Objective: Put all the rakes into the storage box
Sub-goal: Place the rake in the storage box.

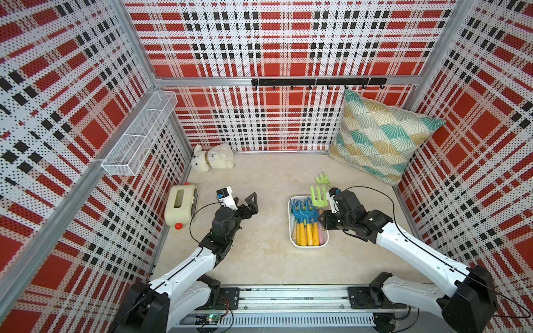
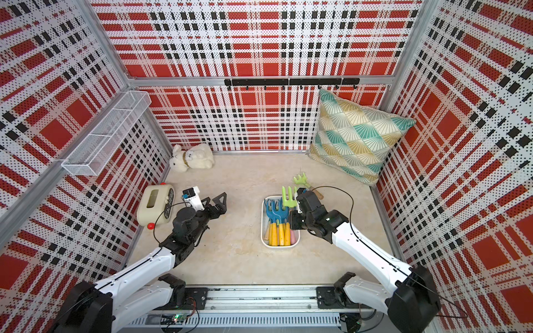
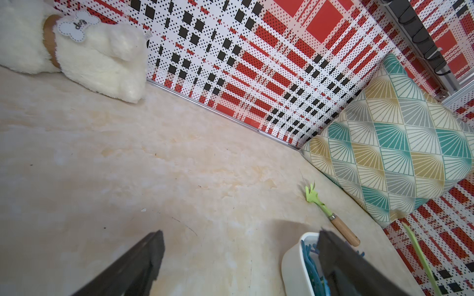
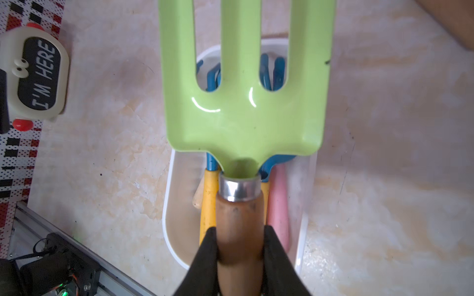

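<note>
We see the right gripper [image 4: 240,238] clamped on the wooden handle of the green rake [image 4: 243,115], one finger on each side, just behind the metal collar. The rake hangs over the box [image 4: 166,225], its handle running along the box's length. Its tines point to the box's far end, and in the right wrist view they cover much of the rim there. In both top views the green head [image 1: 318,197] sits above the far right corner of the box [image 1: 290,227].

Inside the box lie several blue rakes [image 1: 300,208] with yellow handles, and a pink handle lies along the right wall.

A second rake [image 1: 322,179], also green, lies on the floor [image 1: 259,245] just beyond the box's far end.

The left gripper [image 3: 239,235] hangs well to the left of the box, its jaws wide apart and holding nothing.

Further left of the box a cream toy [image 1: 180,207] stands against the side wall. A plush dog [image 1: 213,157] lies in the far left corner, well away from the box. A patterned pillow [image 1: 380,135] leans in the far right corner beyond it.
</note>
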`<state>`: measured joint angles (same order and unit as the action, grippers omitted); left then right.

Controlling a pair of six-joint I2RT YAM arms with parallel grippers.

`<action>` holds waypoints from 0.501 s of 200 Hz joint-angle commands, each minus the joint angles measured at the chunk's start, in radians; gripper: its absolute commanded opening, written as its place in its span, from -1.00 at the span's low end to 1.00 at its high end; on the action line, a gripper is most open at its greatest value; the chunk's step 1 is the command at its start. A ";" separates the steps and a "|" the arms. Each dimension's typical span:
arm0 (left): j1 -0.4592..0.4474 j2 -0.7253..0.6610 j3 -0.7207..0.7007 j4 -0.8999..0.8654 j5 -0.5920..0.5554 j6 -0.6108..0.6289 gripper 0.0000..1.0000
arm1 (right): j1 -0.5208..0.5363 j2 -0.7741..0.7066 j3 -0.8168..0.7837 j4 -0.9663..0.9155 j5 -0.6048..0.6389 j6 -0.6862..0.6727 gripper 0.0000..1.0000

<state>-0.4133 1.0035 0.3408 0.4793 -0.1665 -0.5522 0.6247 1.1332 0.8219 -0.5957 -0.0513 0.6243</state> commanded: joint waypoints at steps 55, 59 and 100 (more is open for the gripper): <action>-0.009 -0.003 -0.010 -0.007 -0.016 0.014 1.00 | 0.126 0.121 -0.020 0.042 0.152 0.108 -1.00; -0.010 -0.002 -0.010 -0.007 -0.017 0.014 1.00 | 0.128 0.124 -0.020 0.042 0.155 0.110 -1.00; -0.020 0.004 -0.006 -0.006 -0.021 0.016 1.00 | 0.162 0.158 -0.034 0.065 0.156 0.126 -1.00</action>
<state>-0.4213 1.0042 0.3408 0.4793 -0.1734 -0.5522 0.7673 1.2755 0.8043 -0.5690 0.0727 0.7273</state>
